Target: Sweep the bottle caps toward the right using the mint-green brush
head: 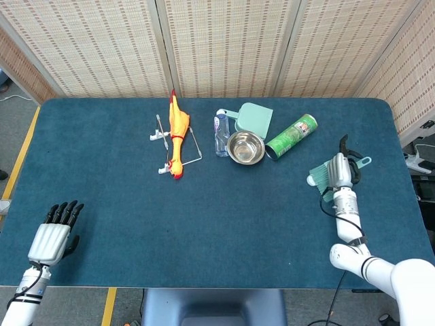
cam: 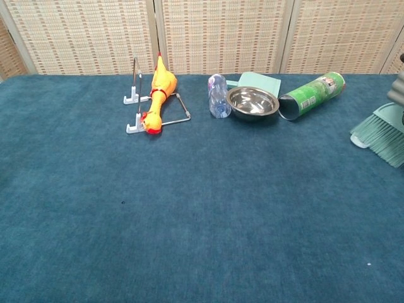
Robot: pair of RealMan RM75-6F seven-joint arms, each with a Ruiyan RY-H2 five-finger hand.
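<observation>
On the blue table (head: pixel 224 224), the right hand (head: pixel 338 171) grips the mint-green brush (cam: pixel 380 130) near the right edge, bristles down beside a pale cap (cam: pixel 358 140). The left hand (head: pixel 51 238) rests at the front-left corner, fingers straight and holding nothing.

Mint-green brush (head: pixel 319 178) bristles left, green cap hidden
</observation>
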